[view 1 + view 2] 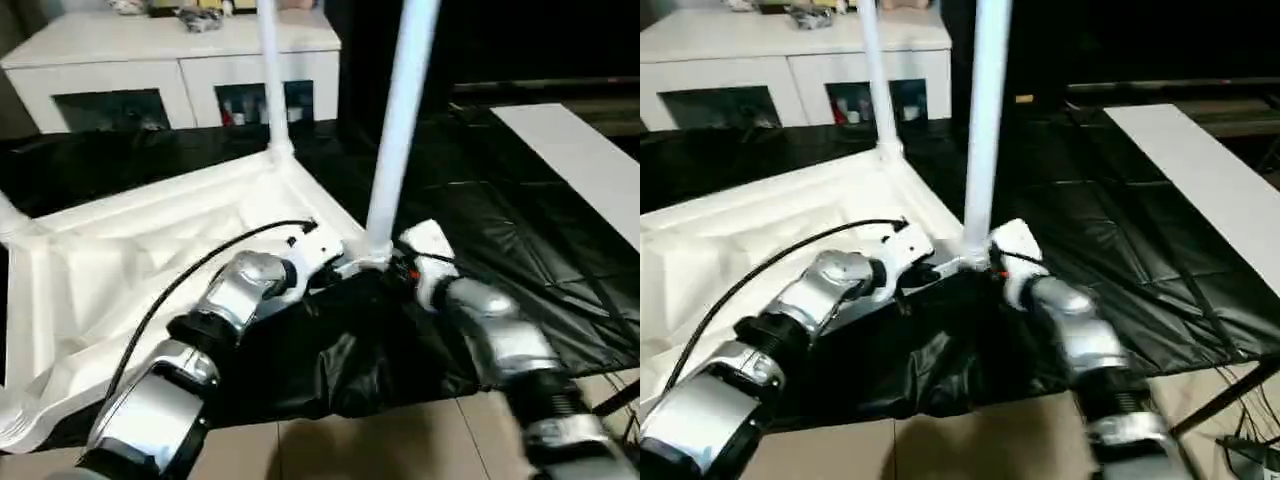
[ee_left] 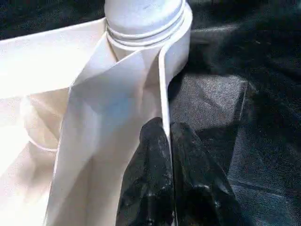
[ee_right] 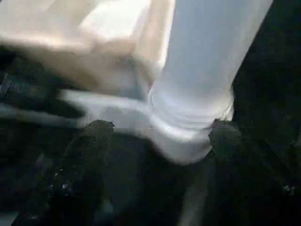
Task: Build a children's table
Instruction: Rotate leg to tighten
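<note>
Our left end effector (image 2: 168, 181) was pinched on the thin rim of the children's table (image 1: 120, 260), just below a corner socket (image 2: 146, 28). Our right end effector (image 3: 157, 141) stood spread, a finger on either side of the base of the near leg (image 1: 400, 120) without clearly touching it. The table lay upside down on black sheeting (image 1: 500, 230), a second leg (image 1: 270, 70) upright at the far corner, a white cabinet (image 1: 170, 60) behind.
</note>
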